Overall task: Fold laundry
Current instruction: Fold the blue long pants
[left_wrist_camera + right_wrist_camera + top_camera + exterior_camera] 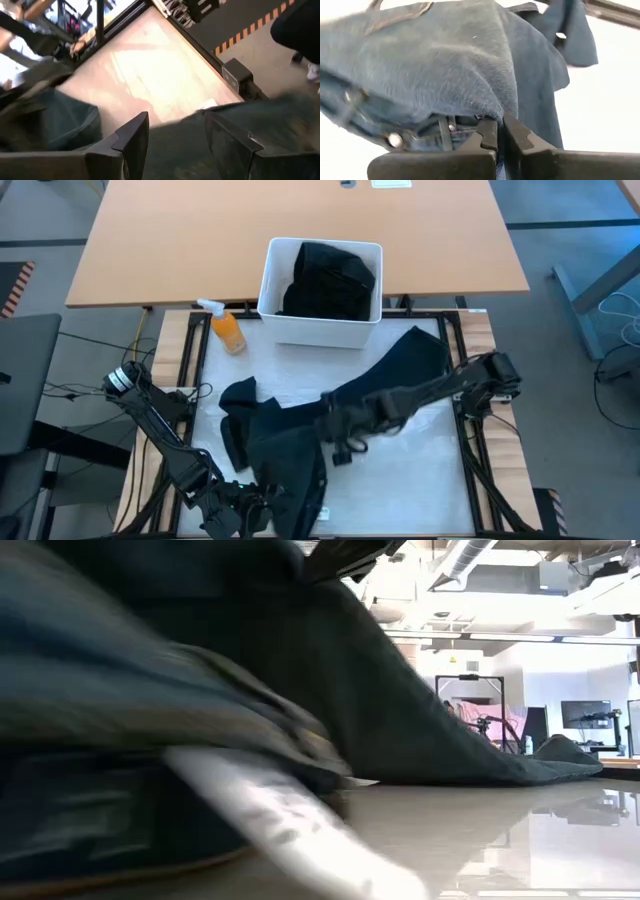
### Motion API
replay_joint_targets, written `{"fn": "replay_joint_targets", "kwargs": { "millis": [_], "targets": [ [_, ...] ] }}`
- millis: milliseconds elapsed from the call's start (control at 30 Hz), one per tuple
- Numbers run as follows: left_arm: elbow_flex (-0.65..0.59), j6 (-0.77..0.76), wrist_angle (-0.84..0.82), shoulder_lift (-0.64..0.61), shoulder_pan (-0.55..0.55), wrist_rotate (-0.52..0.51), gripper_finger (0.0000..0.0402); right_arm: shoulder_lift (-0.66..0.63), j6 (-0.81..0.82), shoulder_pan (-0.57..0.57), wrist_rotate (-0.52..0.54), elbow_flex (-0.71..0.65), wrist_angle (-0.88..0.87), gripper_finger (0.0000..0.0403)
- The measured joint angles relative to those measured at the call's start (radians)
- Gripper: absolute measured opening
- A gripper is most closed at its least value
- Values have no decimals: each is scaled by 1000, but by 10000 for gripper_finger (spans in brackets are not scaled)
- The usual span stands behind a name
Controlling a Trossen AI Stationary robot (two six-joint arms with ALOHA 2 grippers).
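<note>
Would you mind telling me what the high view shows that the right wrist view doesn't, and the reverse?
Only the high view shows the white bin holding black clothing, the orange spray bottle and the left gripper at the table's near edge. Only the right wrist view shows metal rivets and belt loops on the trousers. Both show the right gripper shut on the trousers.

We can't see the left gripper [232,518] tips in high view: frame edge cuts them. Low view: trousers [200,720] fill the left and middle, blurred. Bin [318,328] contents too dark to ID.
</note>
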Motion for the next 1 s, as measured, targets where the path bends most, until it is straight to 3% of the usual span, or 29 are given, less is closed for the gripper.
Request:
{"fn": "replay_joint_targets", "kwargs": {
  "millis": [233,433,733,1000],
  "targets": [
    [1,213,68,14,14,9,182,-90,52,-146,-132,0,-81,30],
    [1,449,153,114,67,111,182,-110,73,-230,-216,0,-118,28],
    [67,708,184,211,166,101,182,-116,106,-263,-268,0,-148,29],
    [188,824,113,346,247,215,182,-128,120,-264,-270,0,-170,29]
  ]
}}
